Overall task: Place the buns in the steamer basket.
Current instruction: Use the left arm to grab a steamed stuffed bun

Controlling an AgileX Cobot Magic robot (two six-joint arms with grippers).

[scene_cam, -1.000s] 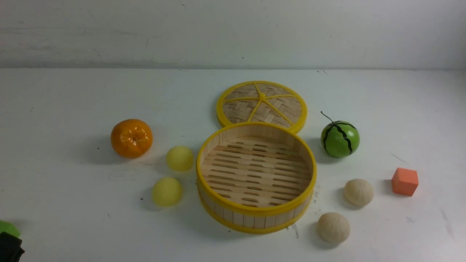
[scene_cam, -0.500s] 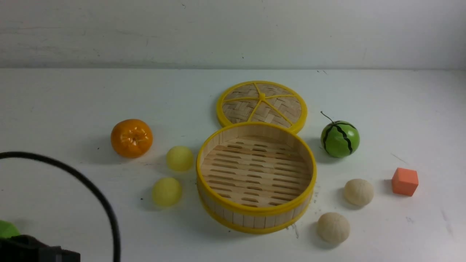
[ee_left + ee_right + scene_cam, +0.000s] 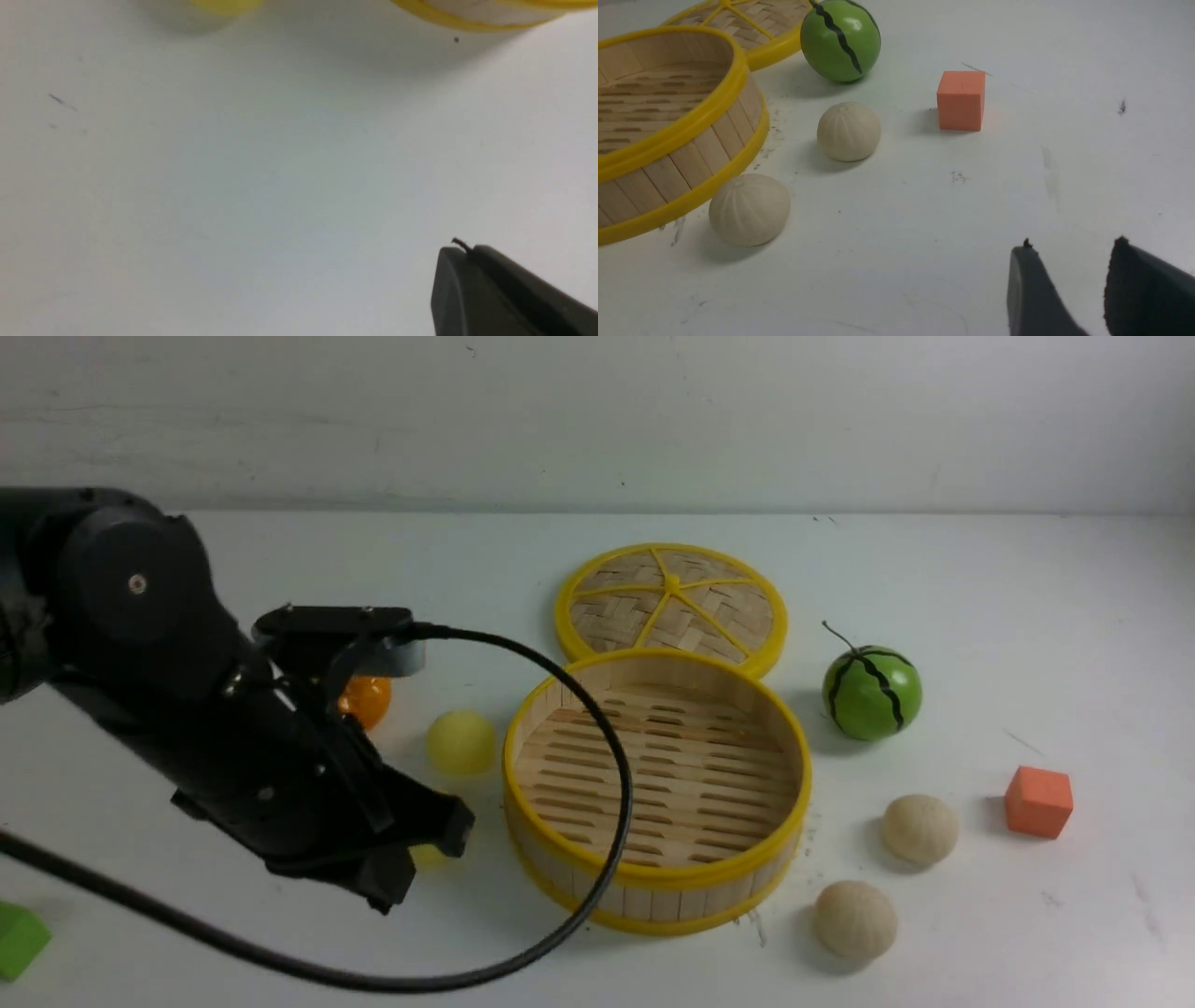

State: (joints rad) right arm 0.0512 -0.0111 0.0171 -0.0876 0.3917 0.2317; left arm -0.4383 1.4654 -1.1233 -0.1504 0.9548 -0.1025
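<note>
Left hand [image 3: 467,261] fingers together beside steamer basket [image 3: 653,879], seemingly empty; right hand [image 3: 1073,243] apart, empty.

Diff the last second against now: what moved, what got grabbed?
The left arm swung in from the lower left and now covers most of the near yellow bun and the orange in the front view. The left gripper has shut on nothing. Basket, lid, far yellow bun, both cream buns, watermelon and cube have not moved.

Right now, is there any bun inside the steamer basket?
No, the steamer basket holds nothing; only its bare slatted floor shows.
</note>
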